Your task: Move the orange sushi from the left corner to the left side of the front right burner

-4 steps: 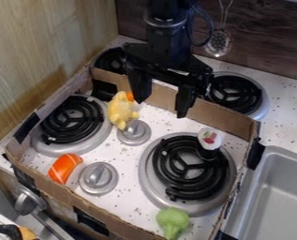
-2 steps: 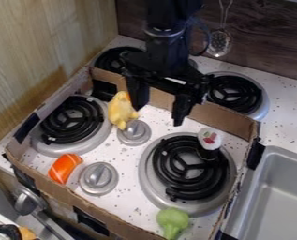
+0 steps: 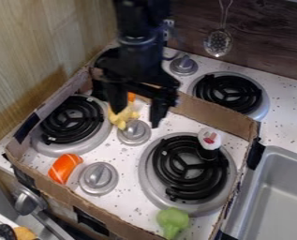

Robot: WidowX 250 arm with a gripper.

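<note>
The black gripper [image 3: 137, 114] hangs over the toy stove, inside the cardboard border [image 3: 219, 119], and its two fingers stand wide apart with nothing held between them. The yellow toy [image 3: 123, 117], which has an orange part at its top, is partly behind one finger and lies just beside the middle knob [image 3: 134, 133]; if the finger touches it, I cannot tell. So, as I judge, no thing is grasped or lifted at this moment, and any work of grasping and carrying is left. The orange-and-white toy [image 3: 64, 168] lies near the front knob [image 3: 99, 178], the sushi roll [image 3: 210, 138] stands upright on the large burner [image 3: 151, 180], and the green broccoli [image 3: 173, 220] is at the front edge. On these toys and knobs I cannot make out any writing or label.
</note>
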